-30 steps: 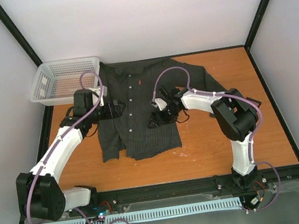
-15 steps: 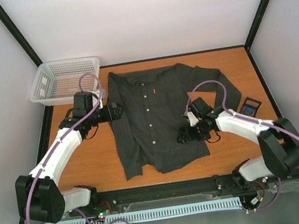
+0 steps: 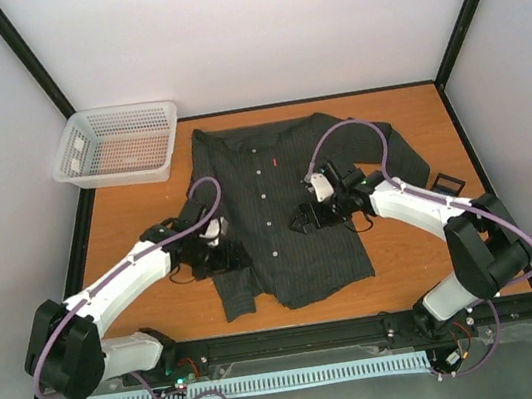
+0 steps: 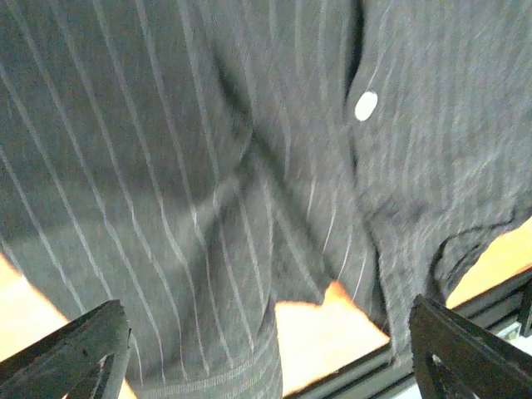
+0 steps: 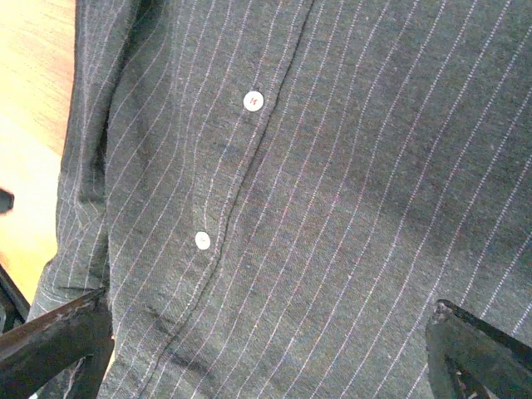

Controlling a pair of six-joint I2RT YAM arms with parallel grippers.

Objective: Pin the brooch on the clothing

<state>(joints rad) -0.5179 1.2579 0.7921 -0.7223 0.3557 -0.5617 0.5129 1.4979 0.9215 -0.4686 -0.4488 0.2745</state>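
The clothing lies flat on the counter, its collar end just beside the basket. Left fingers spread wide over the sleeve on the basket's side. Right fingers spread wide over the buttoned front, beyond the basket's side, holding nothing.

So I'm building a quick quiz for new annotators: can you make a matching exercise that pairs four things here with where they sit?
Things:
1. white basket
2. clothing
3. red tag
4. small dark square item

Places:
A. on the garment's chest
B. far left corner of the table
C. on bare wood, right of the sleeve
D. spread flat mid-table

Pairs: 1-B, 2-D, 3-A, 4-C
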